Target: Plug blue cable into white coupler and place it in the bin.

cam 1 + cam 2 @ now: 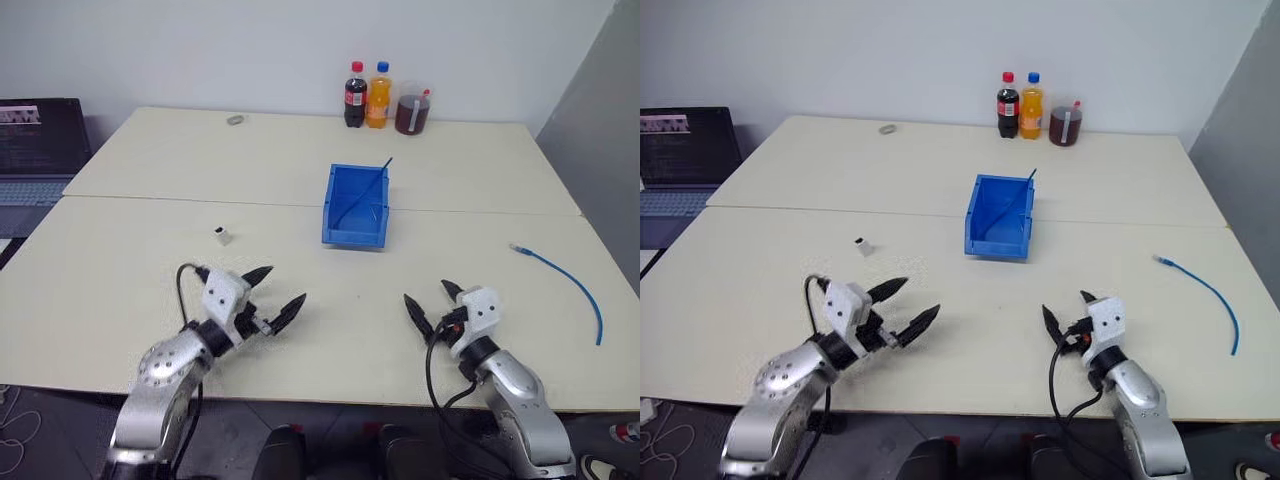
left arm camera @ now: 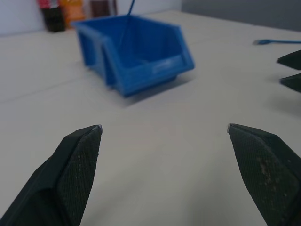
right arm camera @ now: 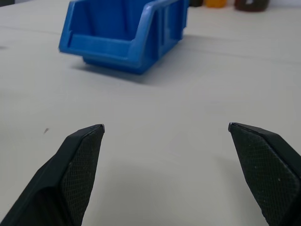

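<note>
The blue bin (image 1: 356, 206) sits near the middle of the pale surface (image 1: 150, 260), its lower lip toward the robot. A thin dark-blue strand (image 1: 374, 183) leans up out of its far right corner; apart from that I can make out nothing inside it. At the far edge of the surface stand a cola bottle (image 1: 355, 96), an orange drink bottle (image 1: 378, 96) and a clear jug of dark liquid (image 1: 411, 110), close together.

The white coupler (image 1: 223, 235) lies on the surface to the left of the bin, a little nearer the robot and well apart from it. The blue cable (image 1: 566, 274) lies far off to the right, curving toward the near right edge, with its plug end pointing toward the bin. Cable and coupler are not joined, and neither is in the bin.

The left gripper (image 1: 281, 293) hovers over the near left part of the surface, pointing rightward, jaws spread wide and holding nothing. The right gripper (image 1: 434, 303) hovers at the near right, jaws likewise wide apart and empty.

From the head views I can also see a small grey object (image 1: 236, 120) on the far left of the surface and a laptop (image 1: 35, 150) beyond the left edge. The left wrist view takes in the bin's side, the cable's plug end in the distance and the tips of the other gripper; the right wrist view faces the bin's front lip.
</note>
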Controlling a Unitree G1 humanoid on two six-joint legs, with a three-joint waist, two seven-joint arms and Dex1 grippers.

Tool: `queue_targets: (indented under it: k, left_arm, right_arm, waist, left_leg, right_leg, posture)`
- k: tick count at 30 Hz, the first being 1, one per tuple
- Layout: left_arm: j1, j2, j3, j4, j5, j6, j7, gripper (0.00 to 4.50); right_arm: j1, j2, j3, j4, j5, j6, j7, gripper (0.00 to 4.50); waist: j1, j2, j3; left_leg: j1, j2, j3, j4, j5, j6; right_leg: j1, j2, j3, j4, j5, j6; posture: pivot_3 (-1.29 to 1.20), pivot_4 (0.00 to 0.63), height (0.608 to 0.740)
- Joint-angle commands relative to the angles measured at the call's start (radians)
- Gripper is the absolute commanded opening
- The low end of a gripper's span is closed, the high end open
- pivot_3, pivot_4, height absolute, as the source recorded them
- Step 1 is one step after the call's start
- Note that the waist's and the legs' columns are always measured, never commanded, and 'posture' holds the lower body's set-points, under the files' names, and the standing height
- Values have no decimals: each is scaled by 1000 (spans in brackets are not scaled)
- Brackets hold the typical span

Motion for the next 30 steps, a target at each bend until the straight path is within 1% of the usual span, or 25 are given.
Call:
queue_targets:
  k: [1, 3, 6, 8, 10, 12, 15, 16, 23, 27, 28, 29, 30]
  left_arm:
    - [-88, 51, -77, 24, -51, 54, -154, 4500]
    - [-142, 61, -119, 52, -58, 74, -214, 4500]
    - [-230, 67, -191, 87, -63, 109, -309, 4500]
    - [-270, 68, -225, 110, -54, 115, -353, 4500]
    - [-303, 59, -252, 133, -42, 106, -382, 4500]
    - [-322, 46, -266, 146, -38, 103, -389, 4500]
    - [-339, 33, -283, 151, -41, 108, -405, 4500]
    - [-340, 28, -290, 149, -38, 105, -406, 4500]
    - [-337, 18, -310, 139, -22, 92, -409, 4500]
    - [-337, 19, -310, 137, -15, 85, -411, 4500]
    - [-340, 18, -310, 139, -13, 82, -412, 4500]
    - [-341, 19, -310, 139, -11, 80, -412, 4500]
    - [-342, 18, -310, 141, -10, 78, -413, 4500]
  right_arm:
    - [-2, -44, -116, -102, 45, 33, -23, 4492]
    - [-12, -87, -197, -114, 70, 66, -25, 4492]
    - [-61, -184, -378, -67, 141, 171, -43, 4492]
    - [-82, -257, -436, -7, 152, 231, -31, 4492]
    - [-100, -336, -466, 82, 151, 300, -2, 4492]
    - [-114, -396, -469, 155, 142, 324, 27, 4492]
    - [-173, -496, -448, 334, 132, 368, 102, 4492]
    - [-216, -524, -438, 420, 125, 370, 118, 4492]
    - [-436, -627, -363, 828, 101, 414, 223, 4492]
    - [-489, -667, -296, 974, 57, 380, 290, 4492]
    - [-500, -675, -281, 1005, 45, 365, 300, 4120]
    - [-508, -680, -271, 1028, 39, 354, 307, 3934]
    - [-519, -683, -266, 1052, 35, 347, 313, 3652]
  waist:
    - [-1, 0, 0]
    - [-2, 0, 0]
    - [-2, 1, 0]
    - [-2, 1, 1]
    - [-2, 1, 0]
    - [-4, 1, 0]
    - [-7, 2, 1]
    - [-8, 3, 1]
    - [-11, 5, 1]
    - [-10, 5, 1]
    - [-9, 5, 1]
    - [-9, 5, 1]
    - [-8, 5, 1]
  left_leg:
    - [0, 0, 0, 0, 0, 0]
    - [0, 0, 0, 0, 0, 0]
    - [0, 0, 0, 0, 0, 0]
    - [0, 0, 0, 1, 0, 0]
    - [0, -1, 0, 1, 0, 0]
    - [0, 0, 0, 0, 0, 0]
    - [0, 0, 0, 0, 0, 1]
    - [0, 0, 0, 0, 0, 1]
    - [0, -1, 1, 1, 0, 1]
    - [0, -1, 1, 1, 0, 1]
    - [0, -1, 1, 1, 0, 1]
    - [0, -1, 1, 2, 0, 1]
    - [0, -1, 1, 2, 0, 1]
  right_leg:
    - [0, 0, 0, 0, 0, 0]
    - [0, 0, 0, 0, 0, 0]
    - [0, 0, 0, 0, 0, 0]
    - [0, 0, 0, 0, 0, 0]
    - [1, 1, 0, 0, 0, 0]
    - [1, 1, 0, 0, 0, -1]
    - [0, 2, 1, 0, 0, -2]
    - [0, 2, 1, 0, 0, -2]
    - [1, 2, 1, 0, 1, -1]
    - [1, 1, 2, -1, 2, -2]
    - [1, 1, 2, -1, 1, -2]
    - [1, 1, 2, -1, 1, -1]
    - [1, 1, 2, -1, 1, -1]
  posture:
    - [0, 150, 740]
    - [0, 150, 740]
    - [0, 150, 740]
    - [0, 150, 740]
    - [0, 150, 740]
    - [0, 150, 740]
    - [0, 150, 740]
    - [0, 150, 740]
    - [0, 150, 740]
    - [0, 150, 740]
    - [0, 150, 740]
    - [0, 150, 740]
    - [0, 150, 740]
